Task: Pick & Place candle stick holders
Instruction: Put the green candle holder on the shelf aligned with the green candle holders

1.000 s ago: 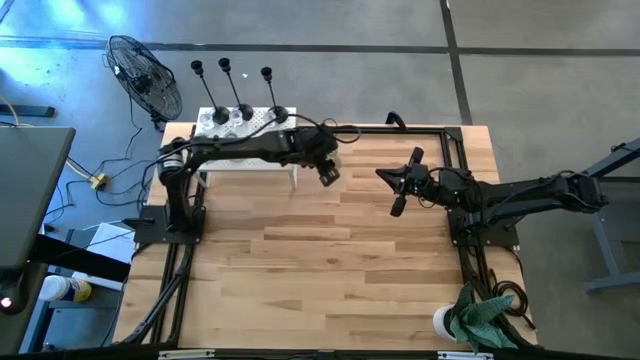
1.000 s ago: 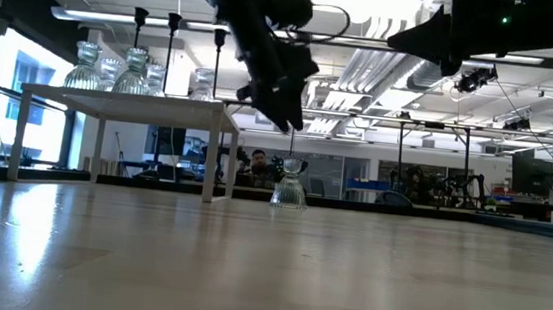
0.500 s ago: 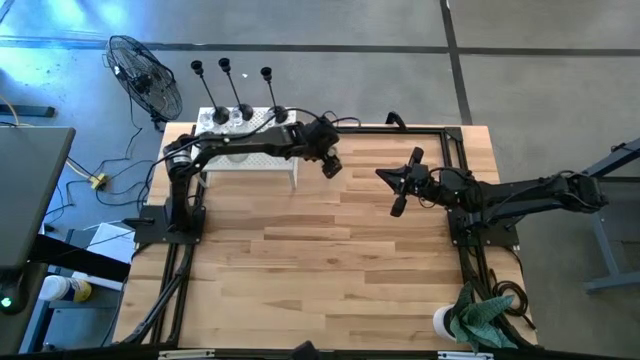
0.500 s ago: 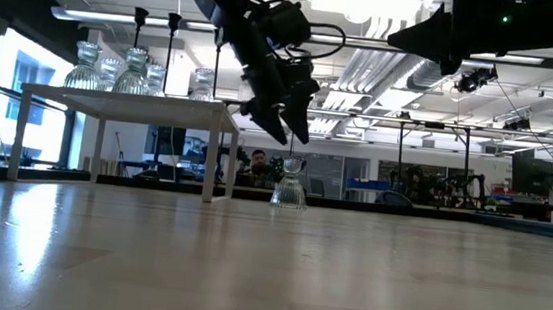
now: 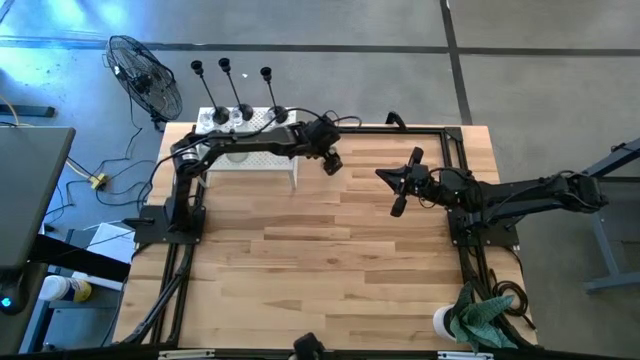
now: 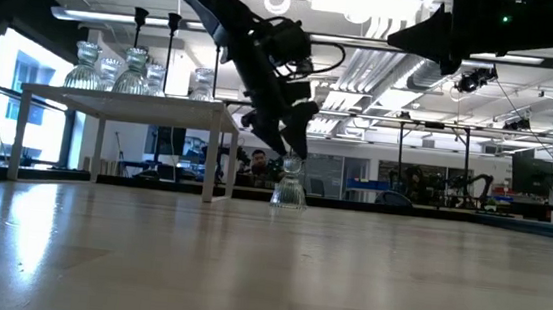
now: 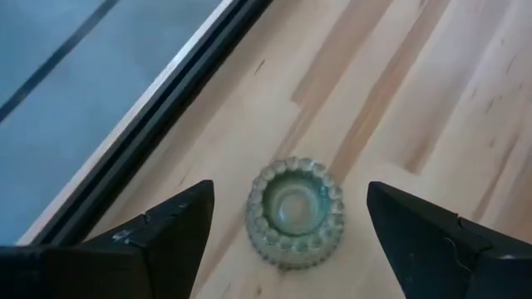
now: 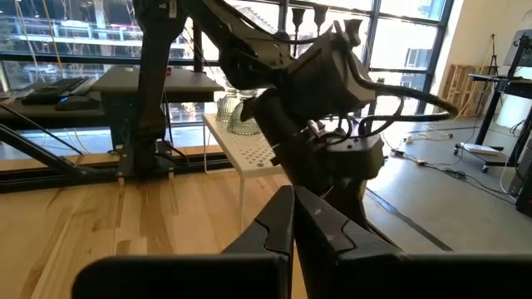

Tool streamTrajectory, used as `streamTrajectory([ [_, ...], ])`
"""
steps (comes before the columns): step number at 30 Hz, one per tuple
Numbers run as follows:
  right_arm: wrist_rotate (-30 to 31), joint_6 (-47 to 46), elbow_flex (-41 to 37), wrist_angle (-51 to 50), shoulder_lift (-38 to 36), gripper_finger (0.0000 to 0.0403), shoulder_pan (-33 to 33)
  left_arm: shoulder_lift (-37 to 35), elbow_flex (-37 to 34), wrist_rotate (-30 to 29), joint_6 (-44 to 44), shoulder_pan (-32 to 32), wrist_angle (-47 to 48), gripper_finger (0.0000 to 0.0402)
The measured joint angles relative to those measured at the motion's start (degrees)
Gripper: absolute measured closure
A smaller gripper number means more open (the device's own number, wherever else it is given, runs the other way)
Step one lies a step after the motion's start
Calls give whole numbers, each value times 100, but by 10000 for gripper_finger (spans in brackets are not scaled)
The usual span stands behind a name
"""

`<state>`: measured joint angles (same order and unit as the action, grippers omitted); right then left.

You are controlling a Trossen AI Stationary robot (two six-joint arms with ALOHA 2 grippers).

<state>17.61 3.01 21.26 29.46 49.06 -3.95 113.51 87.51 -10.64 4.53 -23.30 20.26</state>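
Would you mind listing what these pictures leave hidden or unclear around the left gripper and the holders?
- High view: the glass holder on the table is hidden under the left gripper.
- Low view: whether the open fingers touch that holder; they overlap its top.
- Left wrist view: rear parts of the fingers cut off by the bottom edge.
- High view: the glass holders on the white stand are partly covered by the left arm.

The left wrist view looks down on a squat clear-greenish glass candle stick holder standing upright on the light wooden table, its beaded round rim and hollow centre facing the camera. The left gripper is spread wide, one dark finger on each side of the holder and both clear of the glass. Just beyond the holder, a dark metal rail runs along the table's edge, with grey floor past it.
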Motion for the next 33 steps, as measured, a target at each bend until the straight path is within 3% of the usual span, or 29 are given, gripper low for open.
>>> streamTrajectory([
  [9,-9,0,0,1,1,402,-1,292,-11,-181,-160,3,-48,96],
  [22,-17,42,0,-1,2,402,0,329,-3,-170,-319,5,-231,216],
  [33,-19,43,0,-3,2,401,-1,149,-3,-61,-332,72,52,226],
])
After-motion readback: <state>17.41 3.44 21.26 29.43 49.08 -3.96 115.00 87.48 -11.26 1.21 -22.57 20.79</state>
